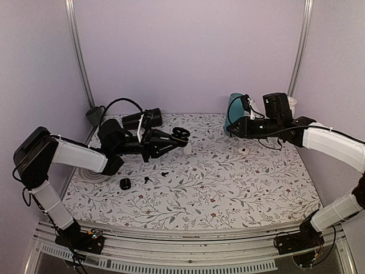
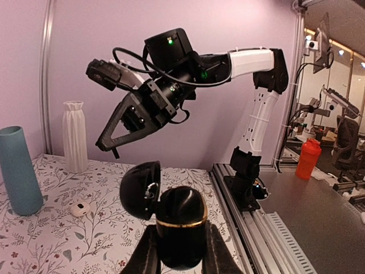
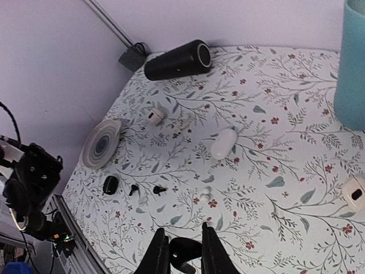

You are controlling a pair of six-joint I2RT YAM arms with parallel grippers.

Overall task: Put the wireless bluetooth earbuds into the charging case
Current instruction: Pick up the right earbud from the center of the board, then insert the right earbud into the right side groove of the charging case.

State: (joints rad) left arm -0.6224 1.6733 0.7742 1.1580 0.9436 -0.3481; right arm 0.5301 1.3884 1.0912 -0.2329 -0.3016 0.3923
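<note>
My left gripper (image 2: 181, 242) is shut on a black charging case (image 2: 181, 225) with a gold ring. Its lid is swung open to the left, and it is held above the table (image 1: 228, 188). In the top view this case (image 1: 181, 135) sits at the tip of the left arm. My right gripper (image 3: 181, 242) is shut on a black earbud (image 3: 183, 254), high over the mat at the back right (image 1: 230, 129). Two more black earbuds (image 3: 133, 189) (image 3: 159, 189) lie on the mat. A small white earbud (image 3: 205, 194) lies further right.
A closed black case (image 3: 110, 184), a white case (image 3: 223, 142) and a round grey disc (image 3: 101, 142) lie on the mat. A black cylinder (image 3: 177, 60) lies at the back. A teal cylinder (image 1: 232, 108) and a white vase (image 2: 75, 137) stand at the back right.
</note>
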